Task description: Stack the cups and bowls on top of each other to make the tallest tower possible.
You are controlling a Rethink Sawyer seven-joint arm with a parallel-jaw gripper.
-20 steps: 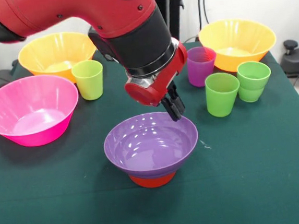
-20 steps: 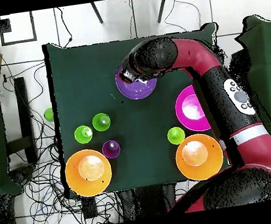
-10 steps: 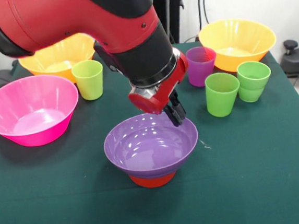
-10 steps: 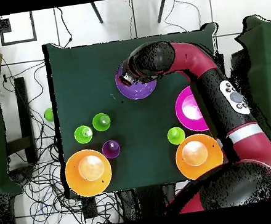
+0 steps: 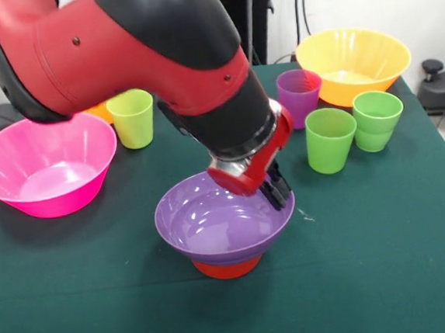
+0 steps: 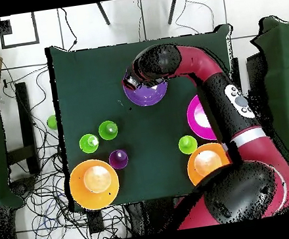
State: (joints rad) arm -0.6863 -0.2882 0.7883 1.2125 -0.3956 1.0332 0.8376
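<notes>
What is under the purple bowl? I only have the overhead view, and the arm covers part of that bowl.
Observer: The purple bowl sits on a small orange bowl; only a strip of orange shows beneath it.
Operator: Where is the gripper against it?
Observer: The gripper is down at the purple bowl's rim, on the side toward the nearer green cup.
Operator: Is anything inside the bowl?
Observer: No, the front view shows its inside empty.
</notes>
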